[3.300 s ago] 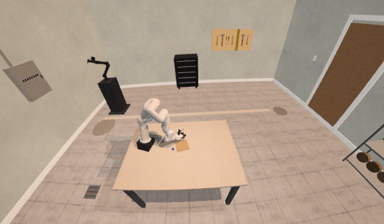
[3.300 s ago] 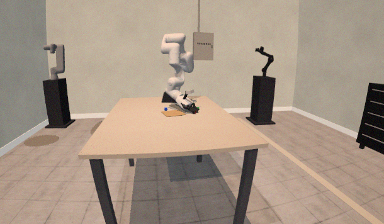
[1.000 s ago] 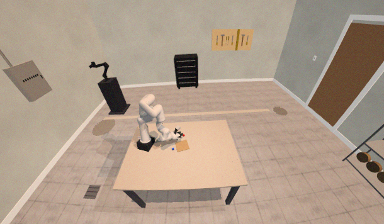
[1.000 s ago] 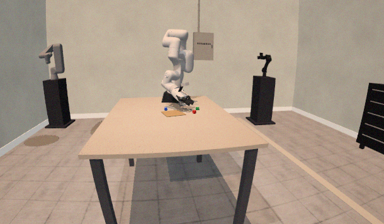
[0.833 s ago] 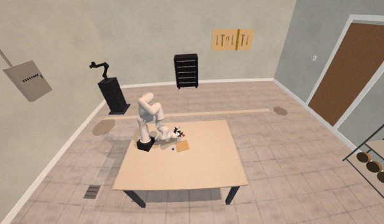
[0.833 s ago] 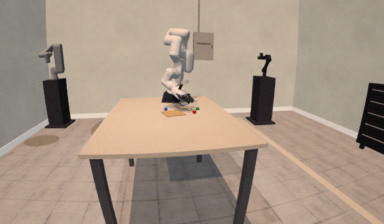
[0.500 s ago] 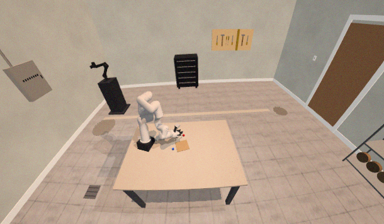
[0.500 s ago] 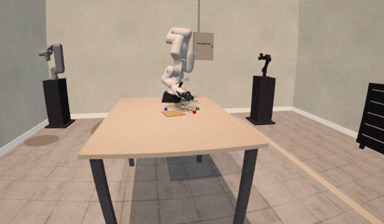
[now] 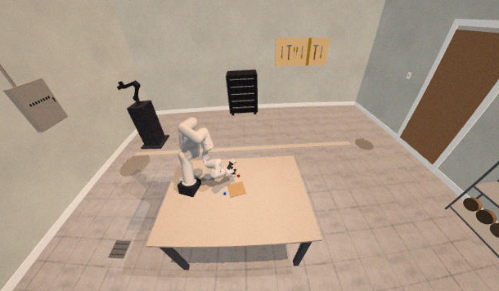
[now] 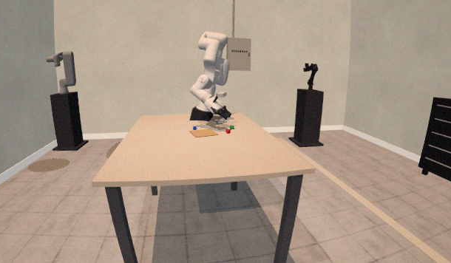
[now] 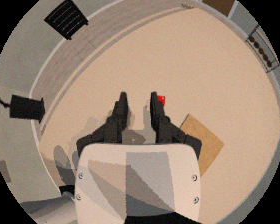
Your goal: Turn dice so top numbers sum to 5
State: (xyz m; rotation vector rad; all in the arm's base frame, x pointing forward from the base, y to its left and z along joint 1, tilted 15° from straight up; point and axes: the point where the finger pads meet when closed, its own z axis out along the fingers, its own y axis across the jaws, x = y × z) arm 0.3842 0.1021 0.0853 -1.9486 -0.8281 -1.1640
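My gripper (image 9: 234, 168) (image 10: 228, 114) (image 11: 138, 99) is partly open and empty, above the table. A red die (image 9: 238, 176) (image 10: 228, 131) (image 11: 162, 100) lies on the table off the mat; in the wrist view the right finger partly covers it. A green die (image 10: 232, 127) lies on the table close to the red one; it is hidden in the wrist view and not visible in the top view. A blue die (image 9: 225, 194) (image 10: 194, 128) lies just beside the orange-brown mat (image 9: 236, 190) (image 10: 203, 133) (image 11: 206, 142), which lies flat. The top numbers are too small to read.
The wooden table (image 9: 273, 212) (image 10: 169, 159) carries the arm's black base (image 9: 189, 187) (image 10: 201, 114) at its far end in the exterior view. A black drawer cabinet (image 9: 242, 91) and pedestals with other arms stand on the floor away from the table.
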